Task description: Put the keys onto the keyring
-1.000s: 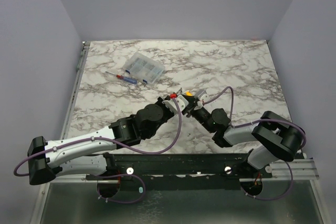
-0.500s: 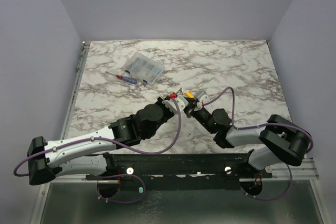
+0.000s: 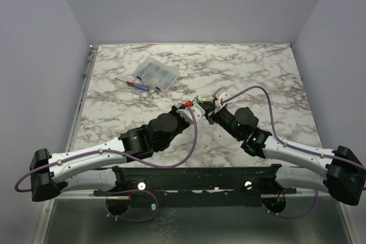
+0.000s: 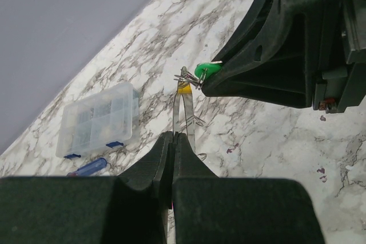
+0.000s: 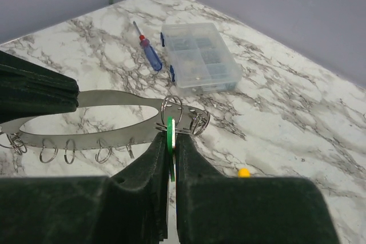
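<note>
My left gripper point(image 4: 173, 135) is shut on the keyring point(image 4: 183, 112), a thin pale grey metal band looped into a long oval, with small wire rings hanging from it. In the right wrist view the band point(image 5: 108, 100) runs left to the left gripper's fingers point(image 5: 34, 92). My right gripper point(image 5: 171, 138) is shut on the green-headed key point(image 5: 170, 128) and holds it edge-on against the band's far end, among the wire rings. The key point(image 4: 206, 70) also shows in the left wrist view. In the top view both grippers point(image 3: 191, 110) point(image 3: 206, 106) meet at mid-table, above the surface.
A clear plastic compartment box point(image 3: 155, 74) and a red-and-blue-handled screwdriver point(image 3: 137, 84) lie at the back left of the marble table point(image 3: 257, 72). A small yellow piece point(image 5: 244, 172) lies on the table just right of the right gripper.
The right arm has swung out to the right and stretched lower, while its gripper stays at the meeting point. The left arm has held still. The yellow piece now shows only a little from above.
</note>
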You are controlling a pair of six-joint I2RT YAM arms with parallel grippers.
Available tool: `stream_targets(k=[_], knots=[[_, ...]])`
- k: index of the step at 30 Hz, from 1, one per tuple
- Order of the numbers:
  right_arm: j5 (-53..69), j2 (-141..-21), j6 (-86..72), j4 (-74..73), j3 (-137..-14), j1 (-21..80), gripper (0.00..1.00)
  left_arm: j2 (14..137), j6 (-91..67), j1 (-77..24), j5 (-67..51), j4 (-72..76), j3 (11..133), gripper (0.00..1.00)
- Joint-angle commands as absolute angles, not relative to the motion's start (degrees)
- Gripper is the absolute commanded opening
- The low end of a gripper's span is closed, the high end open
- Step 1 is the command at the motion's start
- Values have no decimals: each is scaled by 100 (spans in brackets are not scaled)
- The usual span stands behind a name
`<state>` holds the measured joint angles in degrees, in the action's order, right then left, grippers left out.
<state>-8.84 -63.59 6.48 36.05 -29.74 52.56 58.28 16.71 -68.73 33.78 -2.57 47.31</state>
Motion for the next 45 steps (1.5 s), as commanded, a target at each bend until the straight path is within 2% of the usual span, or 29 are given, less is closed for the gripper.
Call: stream_targets(k=[1,13,29,31,33,36,45], knots=[[-744,-6209,669,2085,-3409,5300,1,5792,1625,-6864,3197,-18,4684,0],[-473,-5869,936,380,-4428,5300,1,5845,1654,-6862,3362,-19,4685,0],[-193,-5937,975,-1277,-5586,5300,1,5915,1683,-6859,2927,-175,4680,0],[-206,-5964,924,-1507,-5767,5300,1,5922,1703,-6862,2935,-220,4696,10],[-225,-5984,891,-1679,-5910,5300,1,5922,1705,-6856,2929,-266,4716,27],[-237,-6003,873,-1823,-6040,5300,1,5917,1713,-6855,2934,-315,4734,44],[-239,-6203,976,-2070,-6273,5300,1,5667,1729,-6657,3553,-318,4769,77]])
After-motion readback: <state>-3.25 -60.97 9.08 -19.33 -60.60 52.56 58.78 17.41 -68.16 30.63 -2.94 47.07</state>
